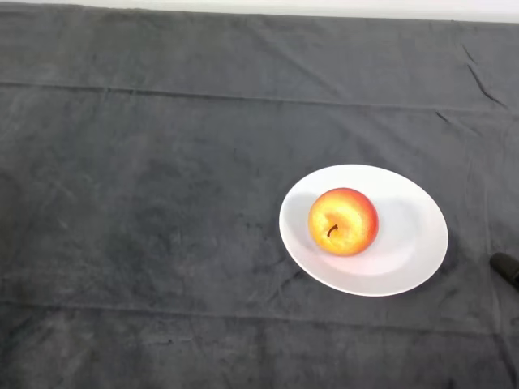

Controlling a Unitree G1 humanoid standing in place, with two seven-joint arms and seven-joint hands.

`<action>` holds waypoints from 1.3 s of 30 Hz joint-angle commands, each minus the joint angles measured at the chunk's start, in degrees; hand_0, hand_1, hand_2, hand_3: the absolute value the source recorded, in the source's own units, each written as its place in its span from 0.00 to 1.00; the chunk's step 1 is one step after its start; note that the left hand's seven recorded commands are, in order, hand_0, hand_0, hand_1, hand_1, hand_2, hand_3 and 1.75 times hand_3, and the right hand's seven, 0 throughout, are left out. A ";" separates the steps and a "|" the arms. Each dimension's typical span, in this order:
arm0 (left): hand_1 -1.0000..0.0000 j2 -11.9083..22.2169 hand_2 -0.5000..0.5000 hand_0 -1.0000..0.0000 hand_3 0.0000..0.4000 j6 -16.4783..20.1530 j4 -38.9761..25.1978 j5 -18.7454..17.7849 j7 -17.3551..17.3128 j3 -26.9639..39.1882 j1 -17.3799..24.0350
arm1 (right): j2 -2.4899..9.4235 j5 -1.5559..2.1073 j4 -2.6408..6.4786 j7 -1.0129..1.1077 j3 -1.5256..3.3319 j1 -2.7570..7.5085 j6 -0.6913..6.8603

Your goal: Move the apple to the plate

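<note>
Nearest the robot, along the lower edge of the head view, lies only the dark cloth, with a faint fold running across it from side to side. Farther out and over toward the robot's right sits the white plate, an oval whose long axis runs across the view, tipped a little down to the right. The apple rests on it, red and yellow, wholly inside the rim and a little to the left of the plate's middle. Its stem points up toward the camera, and being nearly round it has no long axis to speak of. Judged from how things lie, the task looks done: the apple is where the sentence wants it, and no further carry seems needed. Any reach from the lower left would have to cross most of the bare cloth to get to it. Just beside the plate, at the right edge of the view, a small dark shape pokes in; what it is cannot be told. Beyond the plate the cloth runs on with another long crease, ending at a pale strip at the far side.
</note>
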 commanded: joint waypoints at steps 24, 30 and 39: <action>1.00 -2.90 0.50 1.00 0.00 -3.43 6.17 3.21 -5.52 6.62 -3.83 | -0.73 0.03 -0.81 -0.39 -0.66 0.52 0.07; 1.00 -3.42 0.50 1.00 0.00 -3.69 6.54 3.79 -6.15 7.56 -4.04 | -0.73 0.04 -0.81 -0.39 -0.66 0.52 0.07; 1.00 -4.14 0.50 1.00 0.00 -3.76 6.45 4.60 -6.88 8.83 -4.06 | -0.73 0.05 -0.81 -0.39 -0.65 0.52 0.07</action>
